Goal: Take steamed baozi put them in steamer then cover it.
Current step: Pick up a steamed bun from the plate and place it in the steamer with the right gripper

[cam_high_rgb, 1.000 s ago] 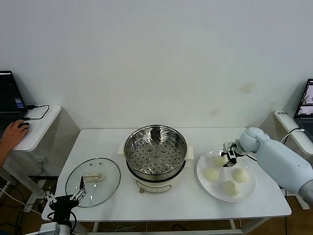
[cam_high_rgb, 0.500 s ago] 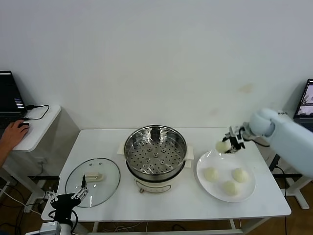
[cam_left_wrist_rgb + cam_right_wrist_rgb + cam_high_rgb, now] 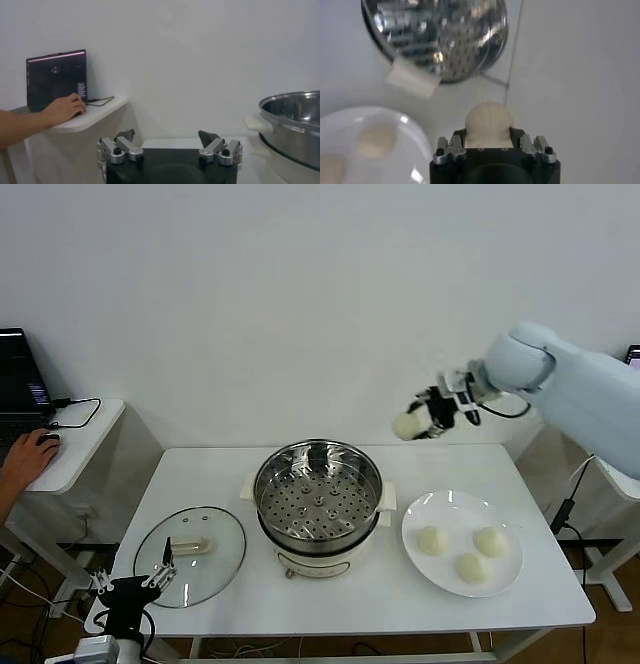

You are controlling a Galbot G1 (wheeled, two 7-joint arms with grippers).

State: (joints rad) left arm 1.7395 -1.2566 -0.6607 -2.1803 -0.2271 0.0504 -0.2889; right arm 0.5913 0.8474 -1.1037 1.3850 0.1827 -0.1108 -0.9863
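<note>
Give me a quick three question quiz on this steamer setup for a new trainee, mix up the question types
1. True or false: the right gripper is shut on a baozi and holds it in the air, above the table and off to the plate side of the steamer.
2. How many baozi lie on the plate?
3. Multiple choice: where is the glass lid? A) on the steamer B) flat on the table on the robot's left, near the open left gripper C) in the right gripper

Key: 1 true; 2 three; 3 B
</note>
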